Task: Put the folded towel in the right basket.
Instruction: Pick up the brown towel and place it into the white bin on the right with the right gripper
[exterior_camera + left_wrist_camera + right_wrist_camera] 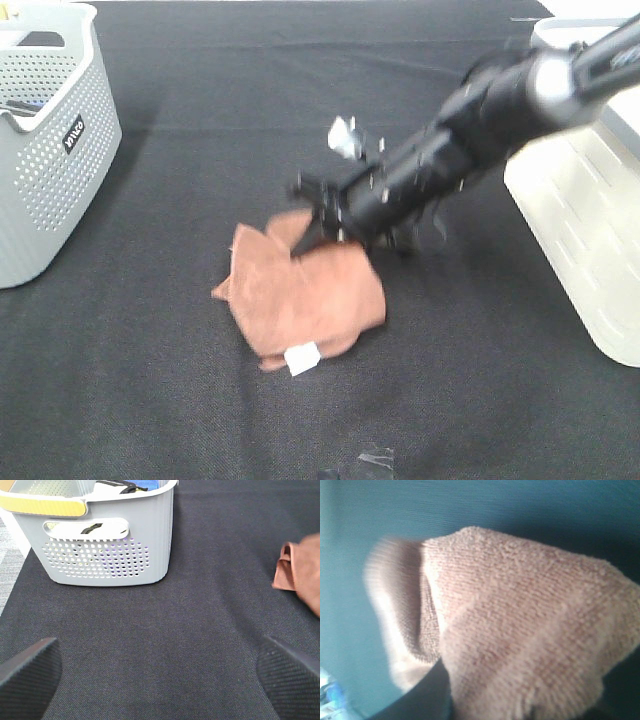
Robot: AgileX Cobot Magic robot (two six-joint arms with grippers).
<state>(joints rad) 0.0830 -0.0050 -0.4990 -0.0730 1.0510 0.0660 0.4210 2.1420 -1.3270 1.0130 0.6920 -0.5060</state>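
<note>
The only lettering is on the grey perforated basket [45, 190] at the left of the table [150, 400]. A small black label [74, 133] on its side wall carries a short word in white capitals, running slantwise up the wall. The letters are too small and blurred to read with any certainty. The white tag [302, 358] at the near edge of the towel [310, 295] shows no print that can be read. Neither wrist view shows anything legible.
</note>
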